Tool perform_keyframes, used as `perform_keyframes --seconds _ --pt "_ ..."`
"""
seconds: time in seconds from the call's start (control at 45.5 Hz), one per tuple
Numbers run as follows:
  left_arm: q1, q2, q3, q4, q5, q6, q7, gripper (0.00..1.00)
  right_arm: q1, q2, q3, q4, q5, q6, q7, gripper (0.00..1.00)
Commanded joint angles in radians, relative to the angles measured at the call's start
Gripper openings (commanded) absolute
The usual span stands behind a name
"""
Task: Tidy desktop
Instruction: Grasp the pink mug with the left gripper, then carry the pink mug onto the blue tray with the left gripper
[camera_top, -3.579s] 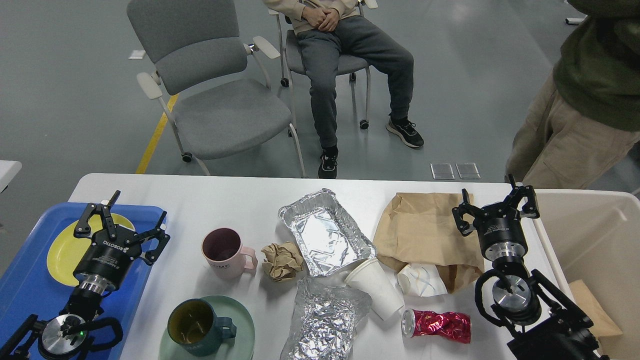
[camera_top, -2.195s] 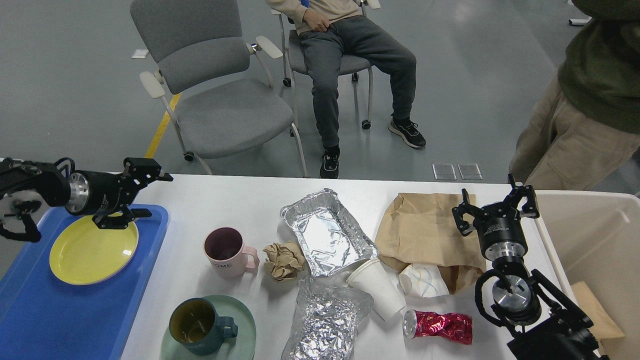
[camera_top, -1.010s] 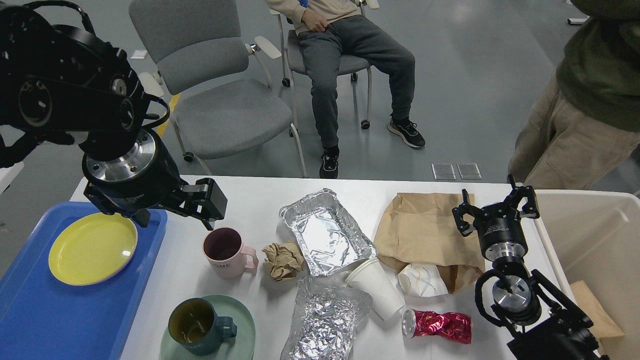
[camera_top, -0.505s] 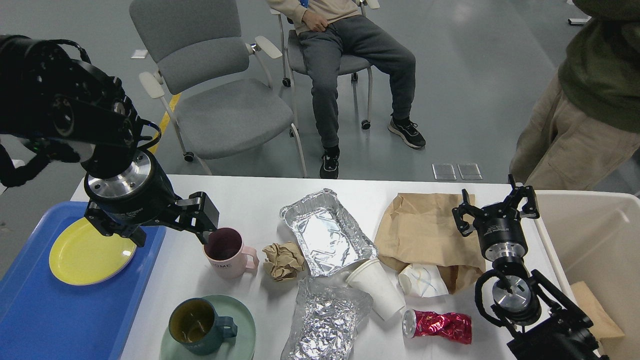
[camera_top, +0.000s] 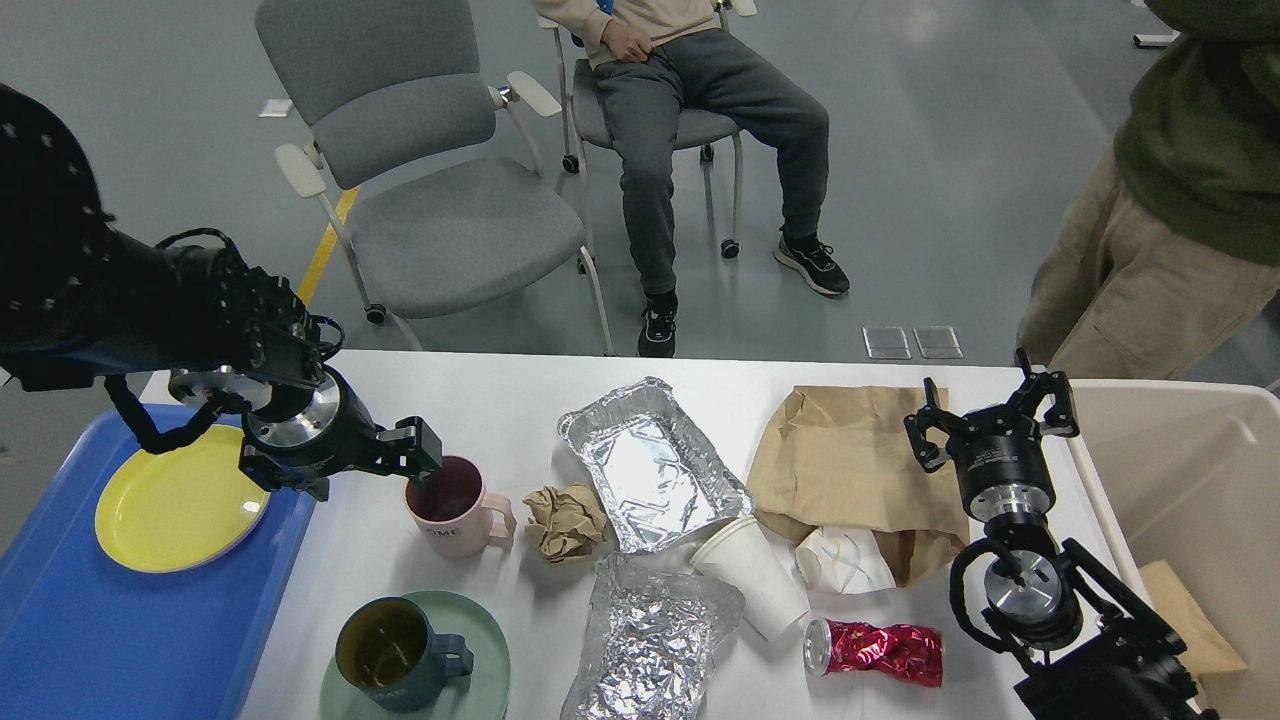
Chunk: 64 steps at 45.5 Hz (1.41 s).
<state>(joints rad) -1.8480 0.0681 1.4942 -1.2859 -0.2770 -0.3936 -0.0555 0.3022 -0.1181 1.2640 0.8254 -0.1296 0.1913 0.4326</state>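
Observation:
The white desktop (camera_top: 480, 400) carries a pink mug (camera_top: 458, 508), a crumpled brown paper ball (camera_top: 565, 522), a foil tray (camera_top: 650, 465), crumpled foil (camera_top: 650, 640), a tipped white paper cup (camera_top: 758, 578), a crushed white cup (camera_top: 845, 560), a crushed red can (camera_top: 880, 648) and a brown paper bag (camera_top: 850, 460). My left gripper (camera_top: 365, 470) points down, open, and its right finger (camera_top: 418, 448) is still well above the pink mug. Open as well, my right gripper (camera_top: 990, 415) stands by the paper bag's right edge, holding nothing.
A blue tray (camera_top: 100, 640) at the left holds a yellow plate (camera_top: 180, 500). A dark teal mug (camera_top: 395, 655) sits on a green plate (camera_top: 485, 690) at the front. A beige bin (camera_top: 1190, 480) stands at the right. Behind the table are an empty chair, a seated person and a standing person.

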Motion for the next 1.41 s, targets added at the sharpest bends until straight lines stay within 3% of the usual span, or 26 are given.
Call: perform_keyframes --seconds 0.0,0.22,0.373,0.593,0.725,0.834,1.076,1.383 --pt "0.096 -0.004 -0.002 0.111 -0.045 0.006 0.0 0.92 0.0 0.0 0.0 0.0 0.001 0.0 0.0 1.0" --pt "0.228 -0.005 -0.025 0.212 -0.045 0.03 0.002 0.92 0.0 0.0 0.0 0.0 -0.001 0.0 0.0 1.0" --pt "0.32 -0.011 -0.032 0.284 -0.042 0.113 0.002 0.92 -0.001 0.0 0.0 0.0 0.001 -0.001 0.0 1.0" --pt "0.391 -0.011 -0.052 0.37 -0.042 0.121 0.002 0.9 0.0 0.0 0.0 0.0 0.001 -0.001 0.0 1.0" --pt "0.423 -0.011 -0.084 0.401 -0.031 0.119 0.005 0.83 0.0 0.0 0.0 0.0 0.001 0.0 0.0 1.0" --pt "0.435 -0.011 -0.115 0.405 -0.024 0.119 0.005 0.71 0.0 0.0 0.0 0.0 -0.001 0.0 0.0 1.0" --pt "0.44 -0.011 -0.118 0.405 -0.004 0.114 0.023 0.23 0.0 0.0 0.0 0.0 -0.001 0.0 0.0 1.0" --pt "0.441 -0.011 -0.117 0.407 0.013 0.11 0.046 0.0 0.0 0.0 0.0 0.0 0.001 0.0 0.0 1.0"
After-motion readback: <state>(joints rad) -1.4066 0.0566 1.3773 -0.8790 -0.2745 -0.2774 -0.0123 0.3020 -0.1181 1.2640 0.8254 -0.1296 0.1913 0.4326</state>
